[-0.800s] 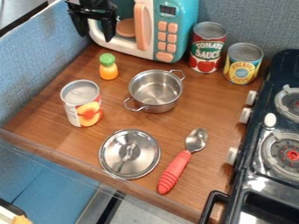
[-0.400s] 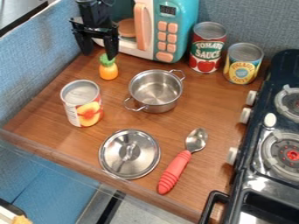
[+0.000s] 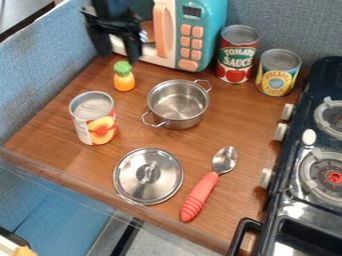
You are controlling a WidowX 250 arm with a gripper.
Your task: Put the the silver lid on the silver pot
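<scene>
The black gripper point(image 3: 118, 49) hangs at the upper left, in front of the toy microwave's left part, its two fingers apart with nothing between them. The silver lid point(image 3: 148, 176) lies flat on the wooden surface near the front edge, knob upward. Behind it stands the silver pot point(image 3: 178, 103), upright and uncovered, with a handle on either side. Lid and pot are apart, and the gripper touches neither.
A teal microwave point(image 3: 204, 32) stands at the back. Around the pot are a peach can point(image 3: 93, 118), a toy pineapple point(image 3: 123, 76), a tomato can point(image 3: 237, 54) and a pineapple can point(image 3: 277, 72). A red-handled spoon point(image 3: 208, 184) lies right of the lid; a stove point(image 3: 300, 200) borders the right.
The gripper has come forward and slightly to the right from the upper left corner. Lid, pot and the other objects have kept their places.
</scene>
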